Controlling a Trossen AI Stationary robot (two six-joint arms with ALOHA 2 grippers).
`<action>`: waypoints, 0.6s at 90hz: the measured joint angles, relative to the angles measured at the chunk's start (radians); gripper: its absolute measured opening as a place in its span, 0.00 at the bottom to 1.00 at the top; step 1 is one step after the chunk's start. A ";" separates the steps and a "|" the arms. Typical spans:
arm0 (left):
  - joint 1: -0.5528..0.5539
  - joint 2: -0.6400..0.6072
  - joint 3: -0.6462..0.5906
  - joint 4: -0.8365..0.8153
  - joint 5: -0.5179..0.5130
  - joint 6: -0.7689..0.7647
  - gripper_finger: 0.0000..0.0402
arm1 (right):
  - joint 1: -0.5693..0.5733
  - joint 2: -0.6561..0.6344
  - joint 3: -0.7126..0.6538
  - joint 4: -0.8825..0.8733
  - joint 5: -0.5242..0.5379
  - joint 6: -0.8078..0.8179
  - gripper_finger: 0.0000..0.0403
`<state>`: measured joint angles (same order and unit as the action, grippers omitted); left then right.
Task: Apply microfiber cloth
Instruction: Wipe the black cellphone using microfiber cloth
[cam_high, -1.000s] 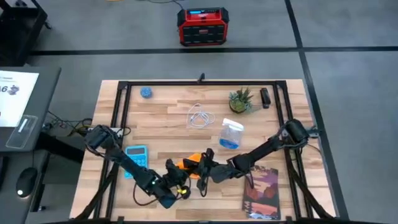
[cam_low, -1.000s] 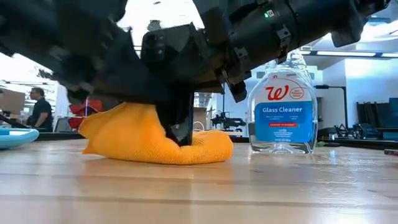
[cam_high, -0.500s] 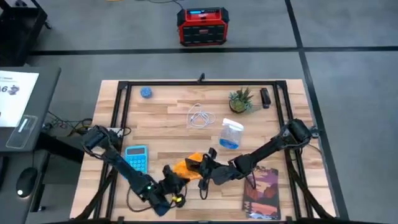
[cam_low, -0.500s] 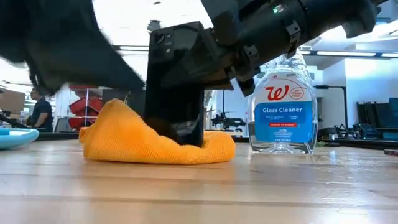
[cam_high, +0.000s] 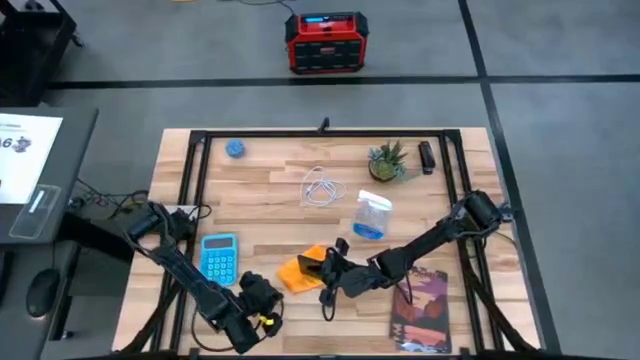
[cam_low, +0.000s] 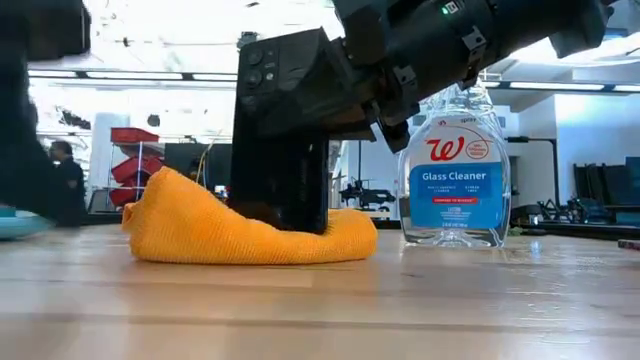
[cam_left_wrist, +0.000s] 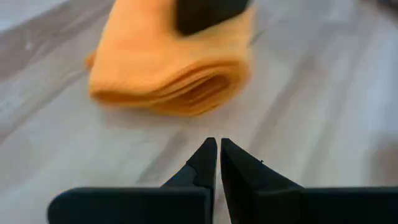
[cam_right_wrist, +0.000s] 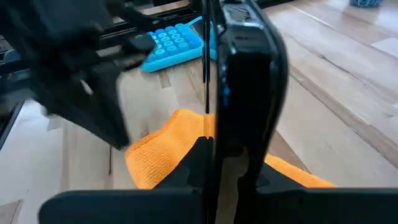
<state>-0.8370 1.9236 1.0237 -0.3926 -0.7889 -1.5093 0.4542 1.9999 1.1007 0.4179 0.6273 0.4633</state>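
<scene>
Bare wooden table (cam_high: 290, 205) is seen on the side of the left gripper (cam_high: 262, 300) away from the arm bases, and more open board is seen between the blue calculator (cam_high: 219, 257) and the white cable (cam_high: 320, 187); the near table edge runs close behind both grippers. The left gripper's fingers (cam_left_wrist: 205, 163) are pressed together with nothing between them, and a strip of bare wood is left between their tips and the microfiber cloth (cam_left_wrist: 171, 65), which lies straight ahead of them. The right gripper (cam_high: 331, 270) is clamped on a black smartphone (cam_low: 280, 140), which is held upright on its edge with its lower end pressed down into the cloth. The cloth is thus found directly beneath the right fingers (cam_right_wrist: 205, 158) and spreads out to both sides of them. The glass cleaner bottle (cam_low: 455, 170) stands near the right arm, apart from the cloth, and a dark reddish book (cam_high: 423, 308) lies beside that arm's forearm. The cloth is recorded as orange-yellow, plain, folded into several layers with rounded fold edges, bunched higher at one end and dented where the phone bears on it.
</scene>
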 joint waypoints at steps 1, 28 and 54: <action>0.004 0.007 0.000 0.003 -0.002 0.000 0.00 | 0.000 0.000 0.000 0.000 0.000 0.000 0.03; 0.138 0.068 0.001 0.301 -0.128 0.307 0.00 | -0.005 0.000 0.000 -0.025 -0.001 0.007 0.03; 0.192 0.069 0.002 0.322 -0.068 0.414 0.00 | 0.004 0.001 -0.002 -0.027 0.004 0.006 0.03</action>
<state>-0.6454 1.9926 1.0253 -0.0703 -0.8565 -1.0956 0.4586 2.0006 1.0988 0.3912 0.6317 0.4696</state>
